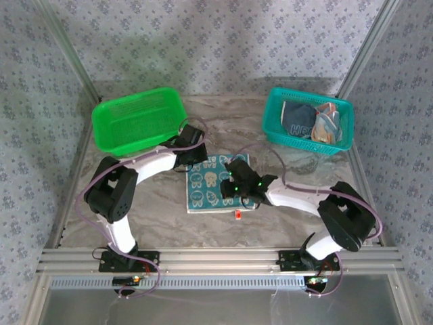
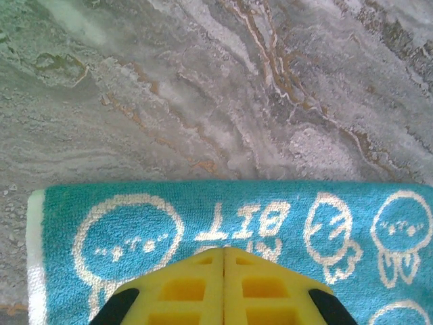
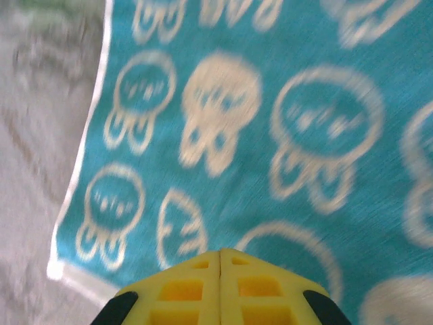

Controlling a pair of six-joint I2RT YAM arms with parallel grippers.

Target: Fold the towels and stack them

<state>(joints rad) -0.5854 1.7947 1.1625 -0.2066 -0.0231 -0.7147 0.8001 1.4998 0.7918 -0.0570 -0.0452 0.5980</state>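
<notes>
Aluminium rail (image 1: 216,258) at the near edge carries both arm bases. Beyond it, one teal towel (image 1: 206,191) with white cartoon figures lies flat at mid-table on the marbled top (image 1: 159,217).

Right gripper (image 3: 220,252) sits over the towel's right half, yellow fingers pressed together, nothing seen between them. Left gripper (image 2: 224,249) is at the towel's far left edge, fingers likewise closed, no cloth visibly pinched.

Far left: green mesh basket (image 1: 108,132). Far right: teal mesh basket (image 1: 298,141) holding a dark slate-blue towel (image 1: 296,120) and a lighter crumpled towel (image 1: 327,126).
</notes>
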